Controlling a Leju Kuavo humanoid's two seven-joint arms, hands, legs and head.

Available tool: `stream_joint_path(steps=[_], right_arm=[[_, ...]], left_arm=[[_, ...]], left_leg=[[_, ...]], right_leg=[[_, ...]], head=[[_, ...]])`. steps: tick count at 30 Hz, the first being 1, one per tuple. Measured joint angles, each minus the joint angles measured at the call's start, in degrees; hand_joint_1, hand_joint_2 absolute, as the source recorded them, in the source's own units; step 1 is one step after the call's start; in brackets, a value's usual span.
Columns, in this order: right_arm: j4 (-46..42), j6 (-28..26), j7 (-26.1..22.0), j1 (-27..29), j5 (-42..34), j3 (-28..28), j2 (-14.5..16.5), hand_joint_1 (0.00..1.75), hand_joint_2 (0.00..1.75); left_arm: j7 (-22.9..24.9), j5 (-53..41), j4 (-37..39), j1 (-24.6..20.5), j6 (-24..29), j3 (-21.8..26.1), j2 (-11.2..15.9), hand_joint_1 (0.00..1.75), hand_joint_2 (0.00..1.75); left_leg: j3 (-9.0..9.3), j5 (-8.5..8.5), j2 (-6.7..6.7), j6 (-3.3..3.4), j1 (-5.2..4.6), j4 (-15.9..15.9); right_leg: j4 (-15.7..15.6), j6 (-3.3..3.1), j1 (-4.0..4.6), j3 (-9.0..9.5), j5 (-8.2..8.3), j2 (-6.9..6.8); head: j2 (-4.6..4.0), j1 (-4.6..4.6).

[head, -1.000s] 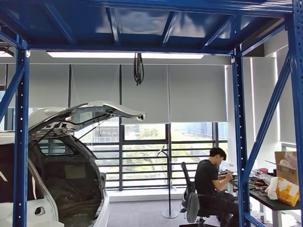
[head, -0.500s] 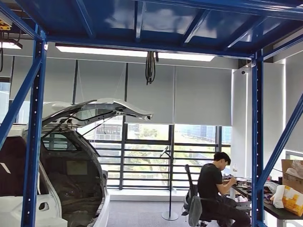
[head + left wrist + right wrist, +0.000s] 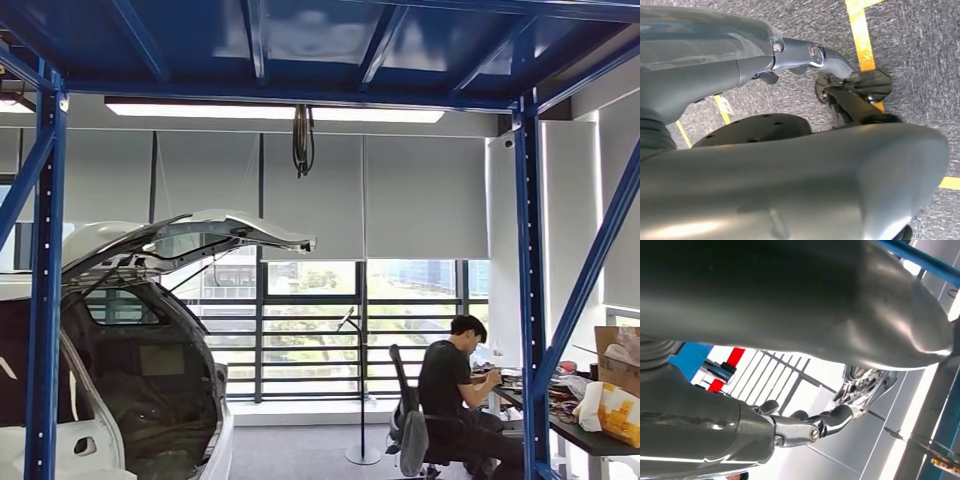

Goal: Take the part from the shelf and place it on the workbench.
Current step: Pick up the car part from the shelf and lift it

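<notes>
Head view: camera has swung between frames, so robot is turning | right hand (image 3: 828, 422) pinches shiny metal part (image 3: 862, 385) | left hand (image 3: 810, 55) hangs spread over floor | blue shelf frame (image 3: 528, 300) ahead; bench placement remains.

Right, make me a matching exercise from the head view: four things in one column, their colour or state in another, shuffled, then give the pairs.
Things:
1. rack post
2. car tailgate
3. person
4. cable bundle

States:
A. hanging from the overhead beam
B. raised open, white
C. blue, upright
D. seated at a desk, in a dark shirt

Pairs: 1-C, 2-B, 3-D, 4-A
</notes>
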Motion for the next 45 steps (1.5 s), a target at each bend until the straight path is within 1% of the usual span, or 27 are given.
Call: stream_joint_path(steps=[1,2,3,5,6,7,11,13,15,16,17,18,20,21,22,24,27,28,30,31,32,33,35,37,40,42,45], right_arm=[[0.3,0.3,0.1,0.0,-0.2,0.0,0.2,0.00,0.00],[0.5,0.7,0.3,0.1,-0.5,-0.1,0.3,0.00,0.00],[0.7,1.0,0.5,0.1,-0.9,-0.1,0.4,0.00,0.00],[1.1,1.6,0.9,0.0,-1.6,-0.2,0.6,0.00,0.00],[1.3,2.0,1.3,0.0,-2.1,-0.3,0.6,0.00,0.00],[1.4,2.4,1.9,-0.1,-2.6,-0.3,0.7,0.00,0.00],[2.1,3.7,3.7,-0.4,-4.8,-0.9,0.8,0.00,0.00],[2.7,5.2,5.3,-0.6,-7.3,-1.1,0.8,0.00,0.00],[4.0,7.2,7.6,-0.7,-11.0,-1.4,0.7,0.00,0.00],[4.8,8.2,8.7,-0.6,-13.1,-1.4,0.5,0.00,0.00],[5.8,9.4,9.8,-0.6,-15.3,-1.5,0.3,0.00,0.00],[6.7,10.2,10.6,-0.6,-17.4,-1.5,0.0,0.00,0.00],[8.3,11.1,12.0,-0.7,-20.6,-1.5,-0.5,0.00,0.00],[9.0,11.1,12.6,-0.8,-21.4,-1.5,-0.7,0.00,0.00],[9.5,11.0,13.1,-0.9,-21.8,-1.5,-0.7,0.00,0.00],[10.0,10.0,14.1,-0.9,-21.7,-1.5,-0.7,0.00,0.00],[9.6,5.5,14.5,-0.9,-17.1,-1.4,-0.1,0.00,0.00],[9.2,3.5,14.4,-1.0,-14.5,-1.4,0.4,0.00,0.00],[8.1,0.1,14.3,-1.0,-9.6,-1.2,1.7,0.00,0.00],[7.6,-1.3,14.3,-0.9,-7.1,-1.1,2.3,0.00,0.00],[7.0,-2.8,14.4,-0.7,-4.1,-0.9,2.8,0.00,0.00],[6.3,-4.4,14.6,-0.6,-0.7,-0.7,3.1,0.00,0.00],[5.2,-7.3,15.3,-0.4,6.0,-0.2,3.5,0.00,0.00],[4.4,-9.0,15.6,-0.3,11.0,0.1,3.3,0.00,0.00],[3.3,-10.9,15.5,0.1,15.5,0.3,2.6,0.00,0.00],[2.6,-12.3,15.8,0.4,18.9,0.5,2.2,0.00,0.00],[1.9,-13.5,17.5,0.7,23.9,0.7,1.3,0.00,0.00]], left_arm=[[0.0,0.0,0.0,0.1,0.0,0.0,0.0,0.00,0.00],[0.0,0.0,0.0,0.2,-0.1,0.0,0.0,0.00,0.00],[0.0,0.0,0.0,0.2,-0.1,0.0,0.0,0.00,0.00],[0.0,0.0,0.0,0.2,-0.1,0.0,0.0,0.00,0.00],[0.0,0.0,0.1,0.2,-0.2,0.0,0.0,0.00,0.00],[0.1,0.0,0.1,0.1,-0.2,0.0,0.0,0.00,0.00],[0.1,0.0,0.1,0.2,-0.2,0.0,0.1,0.00,0.00],[0.1,0.0,0.1,0.1,-0.2,0.0,0.1,0.00,0.00],[0.1,0.1,0.1,0.1,-0.2,0.0,0.2,0.00,0.00],[0.1,0.1,0.1,0.1,-0.2,0.0,0.2,0.00,0.00],[0.1,0.2,0.1,0.1,-0.1,0.0,0.2,0.00,0.00],[0.0,0.3,0.1,0.2,-0.1,0.0,0.2,0.00,0.00],[0.0,0.4,0.2,0.2,0.0,0.0,0.2,0.00,0.00],[-0.1,0.5,0.2,0.2,0.1,0.1,0.1,0.00,0.00],[-0.1,0.5,0.2,0.2,0.2,0.1,0.1,0.00,0.00],[-0.1,0.8,0.2,0.2,0.3,0.1,0.1,0.00,0.00],[-0.1,1.1,0.2,0.2,0.4,0.2,0.0,0.00,0.00],[-0.1,1.1,0.2,0.1,0.5,0.3,0.0,0.00,0.00],[-0.1,1.1,0.2,0.2,0.5,0.5,0.0,0.00,0.00],[-0.1,1.1,0.2,0.2,0.5,0.6,0.0,0.00,0.00],[0.0,1.1,0.2,0.3,0.5,0.7,0.0,0.00,0.00],[0.0,1.2,0.2,0.4,0.5,0.8,0.0,0.00,0.00],[0.0,1.2,0.2,0.4,0.5,0.9,0.0,0.00,0.00],[0.0,1.2,0.2,0.4,0.6,1.0,-0.1,0.00,0.00],[0.0,1.2,0.2,0.4,0.7,1.1,-0.2,0.00,0.00],[-0.1,1.2,0.2,0.5,0.8,1.1,-0.2,0.00,0.00],[-0.3,1.2,0.2,0.4,0.9,1.1,-0.4,0.00,0.00]], left_leg=[[-1.55,-0.17,0.03,-0.13,0.06,2.3],[-2.17,0.76,0.06,-0.23,0.15,2.6],[-1.65,2.76,0.10,-0.30,0.26,0.7],[1.15,7.21,0.25,-0.40,0.41,-6.2],[2.41,8.32,0.31,-0.21,0.39,-9.1],[3.11,8.60,0.34,0.05,0.32,-10.7],[3.68,7.88,0.22,1.56,0.21,-11.6],[4.09,7.70,0.23,2.14,0.31,-11.7],[4.38,7.39,0.23,2.56,0.20,-11.7],[4.55,7.23,0.21,2.70,0.10,-11.7],[4.77,7.05,0.16,2.80,-0.02,-11.7],[5.07,6.84,0.08,2.85,-0.14,-11.7],[5.86,6.34,-0.12,2.79,-0.31,-11.8],[6.16,6.12,-0.20,2.66,-0.38,-11.9],[6.32,5.96,-0.24,2.46,-0.39,-11.9],[6.41,5.83,-0.23,1.91,-0.35,-12.2],[6.19,4.69,-0.08,0.96,-0.34,-11.3],[5.11,3.45,-0.03,0.67,-0.30,-9.0],[1.23,0.55,0.04,0.16,-0.11,-1.8],[-0.67,-0.19,0.06,-0.06,-0.01,1.3],[-1.78,0.15,0.08,-0.26,0.09,2.6],[-1.82,1.62,0.11,-0.41,0.20,1.9],[0.70,6.36,0.21,-0.55,0.45,-4.7],[3.14,8.72,0.28,-0.19,0.43,-10.3],[3.70,8.13,0.27,1.08,0.15,-11.6],[3.95,8.03,0.21,1.57,0.14,-11.8],[4.31,7.79,0.09,1.80,0.01,-11.8]], right_leg=[[0.0,-0.01,-0.01,0.18,-0.18,0.00],[0.0,0.05,-0.05,0.45,-0.39,0.03],[0.0,0.19,-0.10,0.85,-0.68,0.07],[0.1,0.75,-0.14,1.74,-1.43,0.14],[0.3,1.11,-0.07,1.98,-1.76,0.18],[0.3,1.45,0.01,2.09,-1.99,0.21],[0.7,2.56,-0.14,2.16,-2.82,0.17],[5.4,3.00,-0.23,0.04,-5.16,0.18],[13.3,3.16,-0.22,-4.37,-8.05,0.18],[16.2,3.14,-0.22,-6.27,-8.47,0.19],[17.1,3.04,-0.20,-7.27,-7.79,0.19],[15.6,2.81,-0.14,-7.17,-5.96,0.20],[8.2,1.90,0.25,-4.56,-1.17,0.30],[4.8,1.39,0.52,-3.21,0.43,0.33],[2.6,0.98,0.78,-2.29,1.10,0.37],[1.4,0.57,1.06,-1.79,0.85,0.44],[-0.2,0.03,0.59,-0.79,0.99,0.39],[-0.6,-0.17,0.42,-0.41,1.01,0.29],[-0.7,-0.44,0.43,-0.02,0.74,0.19],[-0.7,-0.49,0.42,0.18,0.53,0.21],[-0.7,-0.46,0.40,0.46,0.29,0.25],[-0.6,-0.35,0.35,0.87,-0.02,0.30],[-0.5,0.09,0.24,1.94,-0.86,0.36],[-0.2,0.74,0.36,2.47,-1.61,0.41],[-0.1,1.49,0.43,2.45,-2.01,0.43],[0.1,1.82,0.31,2.57,-2.06,0.43],[0.2,1.09,0.35,2.72,-1.47,0.46]], head=[[0.00,0.00],[0.00,0.00],[0.00,0.00],[0.00,0.00],[0.00,-0.01],[0.00,-0.02],[0.00,-0.02],[0.00,-0.03],[0.00,-0.04],[0.00,-0.04],[0.00,-0.04],[0.00,-0.04],[0.00,-0.02],[0.00,-0.02],[0.01,-0.02],[0.02,-0.03],[0.00,-0.03],[0.00,-0.03],[0.00,-0.03],[0.00,-0.02],[0.00,-0.02],[0.00,-0.02],[0.00,-0.02],[0.00,-0.03],[0.00,-0.05],[0.01,-0.04],[0.00,-0.06]])
